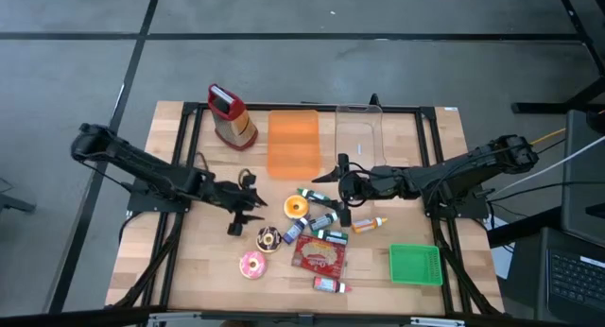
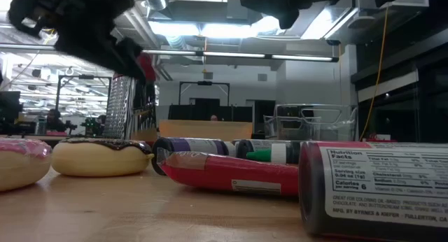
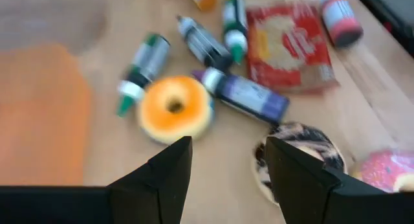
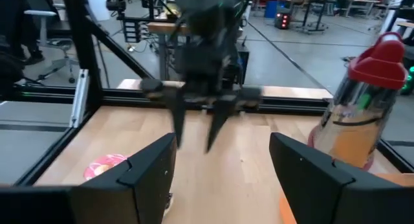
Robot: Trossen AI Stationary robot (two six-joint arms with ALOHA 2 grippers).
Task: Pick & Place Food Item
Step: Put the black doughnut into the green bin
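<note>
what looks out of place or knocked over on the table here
The small bottles lie tipped on their sides in a loose heap mid-table, mixed with the red packet and the donuts. The grater stands upright. Nothing looks spilled or broken.

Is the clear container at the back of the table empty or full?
Empty: the clear container shows only bare table through its walls.

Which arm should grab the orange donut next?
Left, probably. The left gripper hangs open just beside the orange donut, which sits ahead of its fingers in its wrist view. The right gripper, also open, is above the bottles.
</note>
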